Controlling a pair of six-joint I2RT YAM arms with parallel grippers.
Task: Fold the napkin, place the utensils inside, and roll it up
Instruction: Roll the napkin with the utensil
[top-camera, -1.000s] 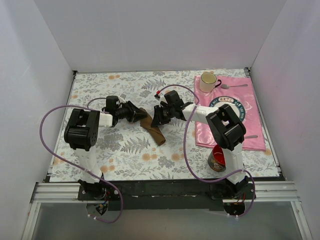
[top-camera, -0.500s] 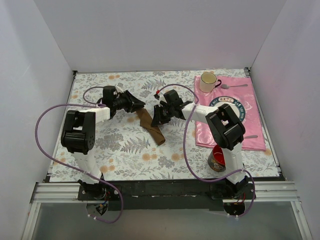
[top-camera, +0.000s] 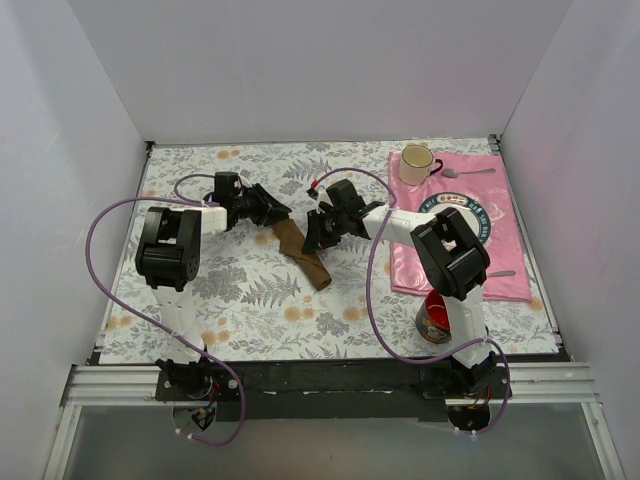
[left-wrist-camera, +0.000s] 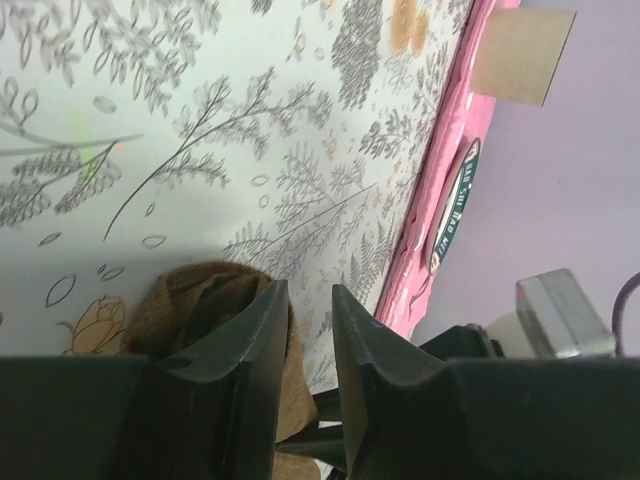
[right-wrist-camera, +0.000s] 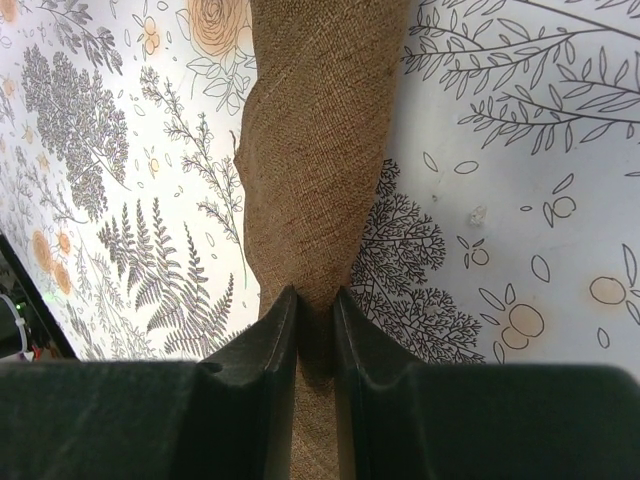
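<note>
The brown napkin (top-camera: 301, 251) lies rolled into a narrow slanted bundle on the flowered tablecloth. My right gripper (top-camera: 313, 236) is shut on it from the right. In the right wrist view its fingertips (right-wrist-camera: 283, 312) pinch the roll (right-wrist-camera: 318, 150) across its width. My left gripper (top-camera: 284, 213) hovers at the roll's upper end. Its jaws (left-wrist-camera: 309, 292) stand a narrow gap apart, with only tablecloth showing between the tips. The napkin (left-wrist-camera: 200, 305) bulges beside and under the left finger. The utensils are on the pink placemat.
At the right, a pink placemat (top-camera: 512, 262) carries a plate (top-camera: 480, 222), a cream mug (top-camera: 416, 160), a silver spoon (top-camera: 470, 172) and a silver fork (top-camera: 500, 273). A can (top-camera: 436, 318) stands by the right arm's base. Purple cables loop over both arms.
My left gripper has moved toward the back and now sits at the roll's top end; its arm has swung. My right gripper has stayed on the napkin.
</note>
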